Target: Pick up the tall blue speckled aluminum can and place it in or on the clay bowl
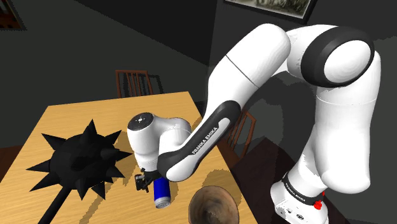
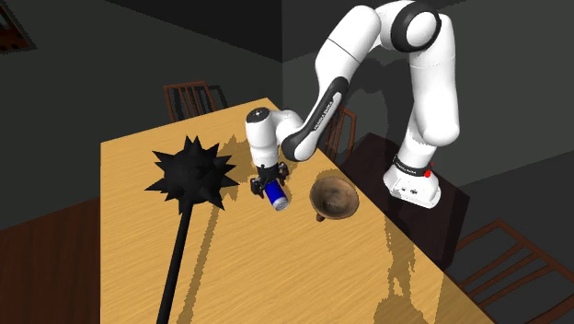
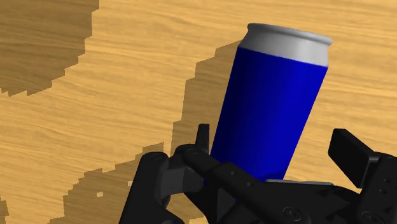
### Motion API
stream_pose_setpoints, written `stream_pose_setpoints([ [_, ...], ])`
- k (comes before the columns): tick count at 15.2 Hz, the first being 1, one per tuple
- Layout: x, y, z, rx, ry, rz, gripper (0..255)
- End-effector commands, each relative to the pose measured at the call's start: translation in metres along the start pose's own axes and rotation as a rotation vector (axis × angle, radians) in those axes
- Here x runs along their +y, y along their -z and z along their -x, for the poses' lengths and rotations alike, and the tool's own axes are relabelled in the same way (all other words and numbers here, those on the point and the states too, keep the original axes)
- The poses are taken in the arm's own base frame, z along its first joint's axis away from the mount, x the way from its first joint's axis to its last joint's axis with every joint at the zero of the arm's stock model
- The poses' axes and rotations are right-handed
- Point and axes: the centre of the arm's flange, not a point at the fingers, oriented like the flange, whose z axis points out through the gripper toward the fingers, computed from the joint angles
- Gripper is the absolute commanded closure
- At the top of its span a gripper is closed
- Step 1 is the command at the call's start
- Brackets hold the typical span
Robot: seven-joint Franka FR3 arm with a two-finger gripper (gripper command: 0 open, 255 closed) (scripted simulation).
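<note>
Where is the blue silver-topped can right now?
In the shoulder view's lower middle, the blue silver-topped can lies at the black hand, between the black spiked mace to its left and the brown bowl to its right.

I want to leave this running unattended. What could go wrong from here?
The blue can lies on the table at the open gripper, most of its length jutting past it; it might slip on the way. The brown bowl sits near the table edge; a tilted can could catch its rim and shove it. The black spiked mace lies close beside the gripper; a wide swing could strike it.
</note>
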Motion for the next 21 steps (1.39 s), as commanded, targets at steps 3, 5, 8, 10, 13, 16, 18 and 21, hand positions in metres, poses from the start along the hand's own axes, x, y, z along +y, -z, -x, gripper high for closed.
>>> stream_pose_setpoints([
  [3,-0.001,-0.023,0.0,0.0,-0.001,0.0,0],
  [5,-0.001,-0.023,0.0,0.0,-0.001,0.0,0],
  [8,-0.001,-0.023,0.0,0.0,-0.001,0.0,0],
  [10,-0.001,-0.023,0.0,0.0,-0.001,0.0,0],
  [13,-0.001,-0.023,0.0,0.0,-0.001,0.0,255],
  [16,-0.001,-0.023,0.0,0.0,-0.001,0.0,255],
  [18,-0.001,-0.023,0.0,0.0,-0.001,0.0,255],
  [21,-0.001,-0.023,0.0,0.0,-0.001,0.0,255],
])
